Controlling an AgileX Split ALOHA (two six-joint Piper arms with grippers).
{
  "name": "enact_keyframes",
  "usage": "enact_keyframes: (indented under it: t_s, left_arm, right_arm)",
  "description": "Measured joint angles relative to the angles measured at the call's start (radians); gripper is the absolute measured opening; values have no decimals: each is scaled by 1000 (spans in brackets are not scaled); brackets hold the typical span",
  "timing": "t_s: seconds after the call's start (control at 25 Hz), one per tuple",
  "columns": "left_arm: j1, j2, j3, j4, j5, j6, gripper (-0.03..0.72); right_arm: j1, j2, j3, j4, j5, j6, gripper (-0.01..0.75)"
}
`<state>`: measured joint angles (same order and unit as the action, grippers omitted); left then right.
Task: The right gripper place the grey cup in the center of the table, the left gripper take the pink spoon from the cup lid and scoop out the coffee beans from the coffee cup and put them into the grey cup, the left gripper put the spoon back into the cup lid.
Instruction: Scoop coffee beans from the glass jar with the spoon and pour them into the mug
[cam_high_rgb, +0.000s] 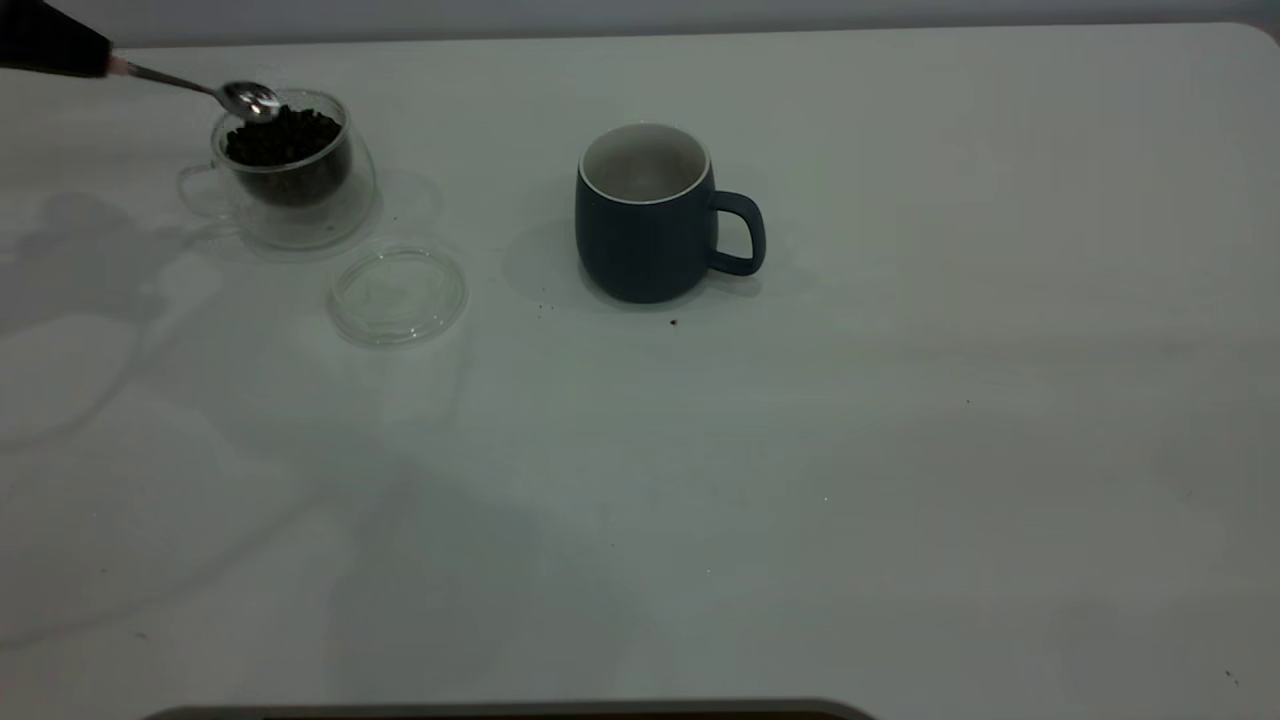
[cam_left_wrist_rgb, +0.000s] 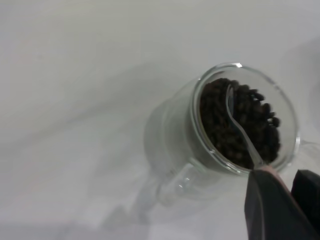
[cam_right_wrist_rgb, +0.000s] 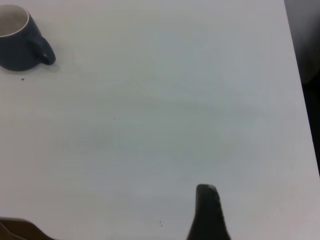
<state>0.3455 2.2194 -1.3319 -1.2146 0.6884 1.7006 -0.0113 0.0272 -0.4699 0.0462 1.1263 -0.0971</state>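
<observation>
Spoon bowl hovers just above the rim of the coffee cup (cam_high_rgb: 285, 170), far left of the surface (cam_high_rgb: 900, 450). Left tool (cam_left_wrist_rgb: 280, 207) is clamped on the handle end of the pink spoon (cam_high_rgb: 215, 92); it comes in from the far-left corner, so the spoon's long axis runs from there rightward and slightly down toward the cup. Wrist view shows the neck crossing the cup rim and the bowl held above the beans, apparently unloaded, so my read is the scoop isn't made yet.

Key relation for the transfer: grey cup (cam_high_rgb: 645, 212) stands well to the right of the tool, about mid-surface, upright, handle pointing right, interior looks empty. Travel is a rightward carry along roughly the spoon's own axis; left arm is clearly the nearer one.

Cup lid (cam_high_rgb: 398, 294) lies flat just near-right of the coffee cup, between it and the grey cup.

Right tool (cam_right_wrist_rgb: 207, 212) is parked well off to the right; can't tell if it's apart or together.
</observation>
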Motion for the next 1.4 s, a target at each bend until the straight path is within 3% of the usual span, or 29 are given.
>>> enact_keyframes:
  t_s: [0.32, 0.68, 1.0, 1.4]
  left_arm:
    - [-37, 44, 0, -59, -49, 96, 115]
    - [-36, 76, 0, -60, -3, -92, 115]
    - [36, 79, 0, -30, 101, -337, 115]
    - [89, 142, 0, -98, 222, -377, 115]
  right_arm:
    - [0, 0, 0, 0, 0, 0, 591]
    - [0, 0, 0, 0, 0, 0, 591]
    - [0, 0, 0, 0, 0, 0, 591]
    - [0, 0, 0, 0, 0, 0, 591]
